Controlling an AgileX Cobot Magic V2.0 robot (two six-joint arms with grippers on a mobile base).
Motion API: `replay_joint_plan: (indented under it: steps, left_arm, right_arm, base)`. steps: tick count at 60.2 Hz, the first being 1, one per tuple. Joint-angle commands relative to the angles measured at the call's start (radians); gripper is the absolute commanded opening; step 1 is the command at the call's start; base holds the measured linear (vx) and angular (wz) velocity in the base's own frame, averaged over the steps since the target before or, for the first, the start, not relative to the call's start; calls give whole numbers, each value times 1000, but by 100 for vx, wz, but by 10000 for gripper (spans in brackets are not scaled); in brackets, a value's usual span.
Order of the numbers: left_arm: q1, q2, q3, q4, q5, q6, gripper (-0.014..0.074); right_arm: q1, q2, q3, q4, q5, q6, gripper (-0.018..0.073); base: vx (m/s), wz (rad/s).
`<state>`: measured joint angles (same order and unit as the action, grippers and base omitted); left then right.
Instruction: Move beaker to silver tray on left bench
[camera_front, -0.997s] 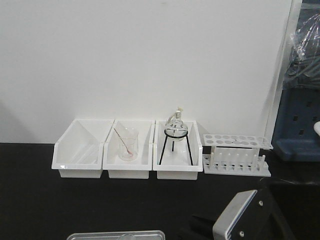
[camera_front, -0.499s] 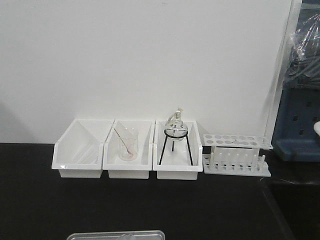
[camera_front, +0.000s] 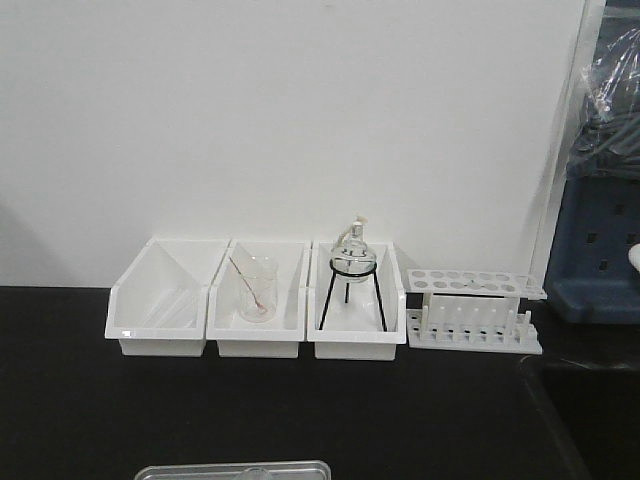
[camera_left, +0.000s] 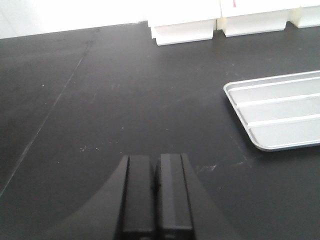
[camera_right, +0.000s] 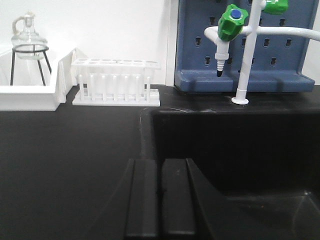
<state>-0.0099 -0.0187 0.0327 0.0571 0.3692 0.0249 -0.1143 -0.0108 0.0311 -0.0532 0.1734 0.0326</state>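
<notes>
The left claw (camera_left: 155, 192) was recorded with its two black fingers pressed together, nothing between them, hovering low over the matte black surface (camera_left: 125, 100). The right claw (camera_right: 160, 197) was likewise pressed together and empty, positioned beside the edge of a recessed black sink (camera_right: 240, 150). Neither claw was seen in the front view.

The shallow rectangular shiny grey metal tray (camera_left: 280, 112) was noted just to the right of the left claw, its visible ribbed floor bare. In the front view only the tray's far rim showed at the bottom edge, with a faint clear curved rim (camera_front: 254, 471) just in front of it; this was judged likely to be the small clear glass beaker, resting in the tray, though too little showed to be certain. If so, the task was judged essentially complete, which would account for both claws being empty.

Against the plain white wall (camera_front: 300, 120), three white plastic bins (camera_front: 255, 330) were lined up, presumably to keep glassware contained: one empty, one holding a beaker with a pinkish rod (camera_front: 256, 290), one holding a round flask on a black wire tripod (camera_front: 353, 280). A white test-tube rack (camera_front: 473, 312) stood alongside. A blue pegboard panel (camera_right: 240, 50) and a green-capped white tap (camera_right: 231, 22) were noted over the sink.
</notes>
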Motion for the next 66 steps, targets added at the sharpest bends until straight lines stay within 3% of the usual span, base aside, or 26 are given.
replay_joint_plan:
  steps: [1,66]
  left_arm:
    - [-5,-7,20,-3,-80,-2,1]
    - [-5,-7,20,-3,-80,-2,1]
  right_arm:
    - [-3,-14,6,22,-109,-62,-15]
    - [-7,-13,6,22,-132,-44,-14]
  base:
    - [0,0]
    - [0,0]
